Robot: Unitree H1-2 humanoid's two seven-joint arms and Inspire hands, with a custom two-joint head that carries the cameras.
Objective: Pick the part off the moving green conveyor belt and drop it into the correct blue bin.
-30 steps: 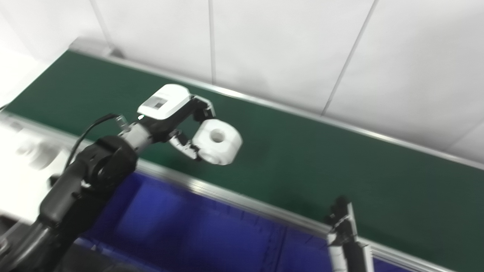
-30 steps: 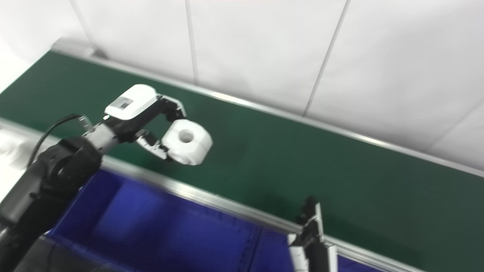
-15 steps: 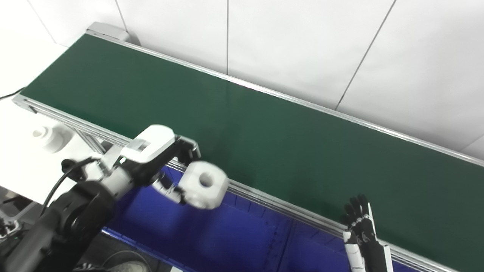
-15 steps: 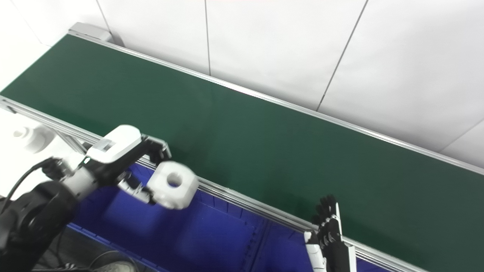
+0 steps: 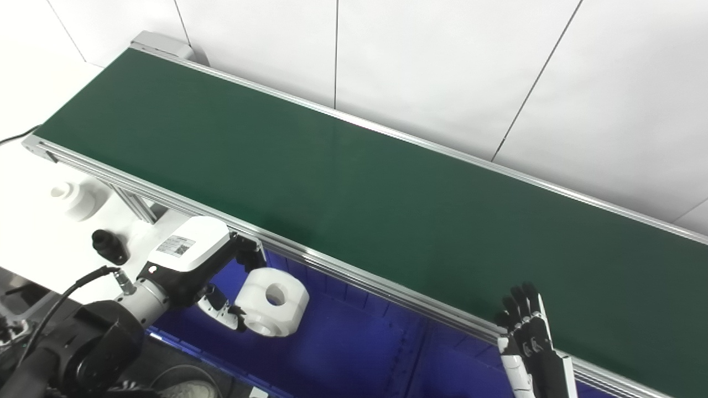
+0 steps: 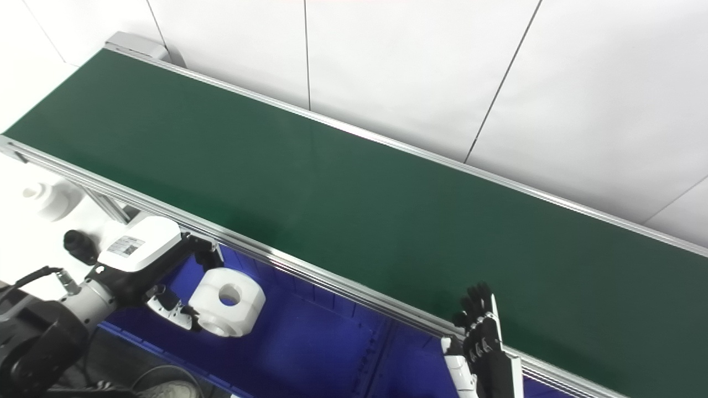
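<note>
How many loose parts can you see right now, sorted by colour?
White: 2, the white part held by the left robot hand over the blue bin, and a white part on the table.
Black: 1, a black part.
Total: 3.

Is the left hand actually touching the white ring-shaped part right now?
Touching. In the left eye view the left hand grips the white ring-shaped part, fingers against its side, above the blue bin.
</note>
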